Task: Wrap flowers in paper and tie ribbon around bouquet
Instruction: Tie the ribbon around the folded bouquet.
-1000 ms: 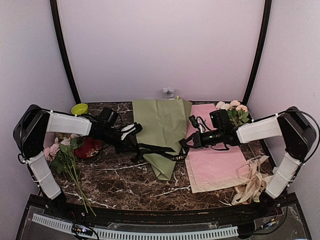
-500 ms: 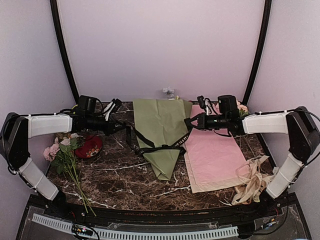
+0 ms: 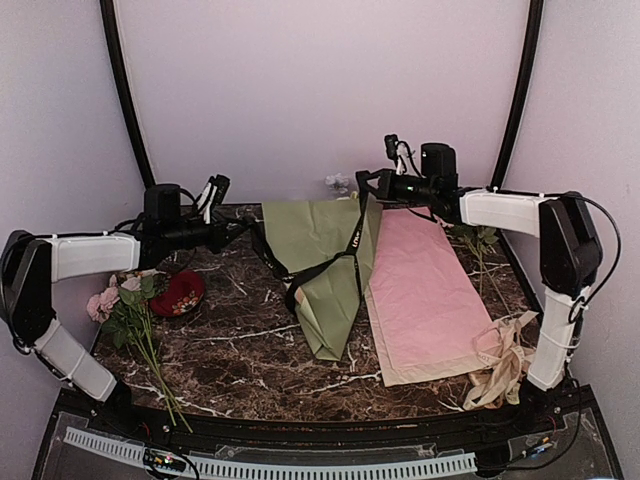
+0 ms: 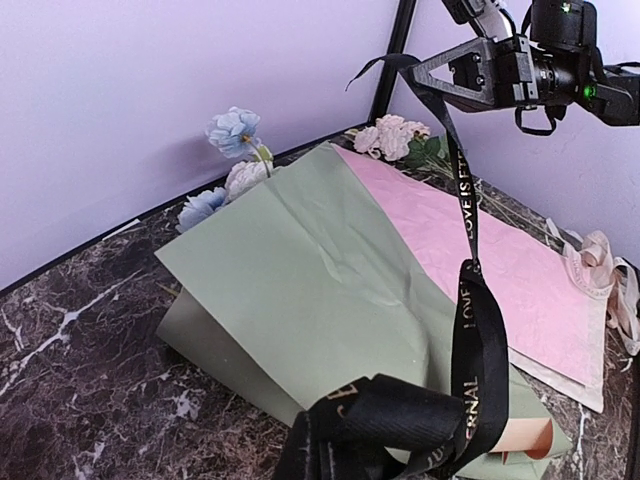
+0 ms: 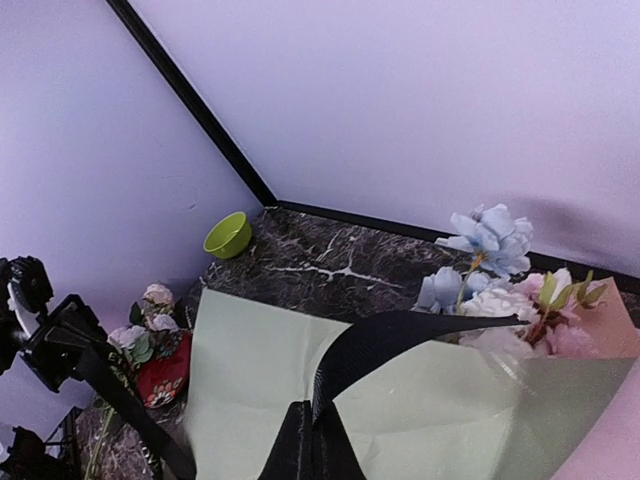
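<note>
Reaching past the limp cream ribbon [image 3: 500, 365] heaped near right and the thin-stemmed pink blossoms [image 3: 105, 300] near left on the veined marble table [image 3: 240, 350], past the smooth pink sheet [image 3: 420, 290] lying on a tan kraft sheet [image 3: 381, 360], to the creased, matte sage-green paper [image 3: 318, 240] folded into a tapering cone, pale blue flowers [image 4: 234, 131] poking from its far wide end. Clamped tight on the narrow black ribbon [image 3: 355, 240] at either end: left gripper [image 3: 243, 233] raised at the left, right gripper [image 3: 366, 182] high beyond the cone, band crossing the cone's waist. Lifted and drawn farther apart than a second ago, when hovering low over the paper.
</note>
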Tool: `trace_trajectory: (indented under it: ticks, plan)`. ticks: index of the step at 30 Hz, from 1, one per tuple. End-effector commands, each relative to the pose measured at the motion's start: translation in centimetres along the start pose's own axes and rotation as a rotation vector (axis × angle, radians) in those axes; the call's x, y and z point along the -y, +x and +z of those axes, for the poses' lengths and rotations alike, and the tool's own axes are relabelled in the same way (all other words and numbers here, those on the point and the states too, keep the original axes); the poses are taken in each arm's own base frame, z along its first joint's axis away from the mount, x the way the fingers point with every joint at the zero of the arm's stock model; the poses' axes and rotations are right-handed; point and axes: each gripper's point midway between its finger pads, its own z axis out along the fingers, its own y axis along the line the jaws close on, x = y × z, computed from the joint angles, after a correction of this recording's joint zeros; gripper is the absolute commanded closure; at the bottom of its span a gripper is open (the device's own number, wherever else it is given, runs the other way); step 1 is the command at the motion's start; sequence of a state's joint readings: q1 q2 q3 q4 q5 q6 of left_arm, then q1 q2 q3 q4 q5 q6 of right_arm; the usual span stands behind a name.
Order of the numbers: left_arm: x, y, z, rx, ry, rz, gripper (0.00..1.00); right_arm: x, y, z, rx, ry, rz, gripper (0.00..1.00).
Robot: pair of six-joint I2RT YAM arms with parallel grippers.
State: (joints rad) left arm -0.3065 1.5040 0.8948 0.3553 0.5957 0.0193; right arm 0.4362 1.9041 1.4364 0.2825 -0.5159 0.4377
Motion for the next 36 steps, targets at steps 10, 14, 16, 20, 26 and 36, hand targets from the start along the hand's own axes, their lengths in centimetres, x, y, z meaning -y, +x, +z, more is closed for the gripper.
trace_trajectory:
  ticks: [10,14,16,20,26,36]
  plan:
    - [-8.8,0.1,-0.3,0.011,-0.345,-0.068,1.00,-0.8,0.9,4.7,0.051,-0.096,0.063,1.00]
    - [-8.7,-0.6,-0.3,0.036,-0.328,-0.059,1.00,-2.7,2.0,6.1,0.032,-0.158,0.068,1.00]
    - [-9.1,-0.8,-0.8,0.046,-0.359,-0.060,1.00,-2.7,1.8,6.2,0.046,-0.173,0.088,1.00]
    - [-10.8,0.4,-1.4,0.007,-0.425,-0.086,1.00,-2.0,0.4,5.8,0.088,-0.164,0.091,1.00]
    - [-10.7,0.3,-1.1,0.028,-0.392,-0.108,1.00,1.0,-1.0,5.3,0.132,-0.090,0.115,1.00]
    - [-8.5,0.1,-0.4,0.039,-0.276,-0.106,1.00,0.4,-0.2,6.0,0.125,-0.113,0.126,1.00]
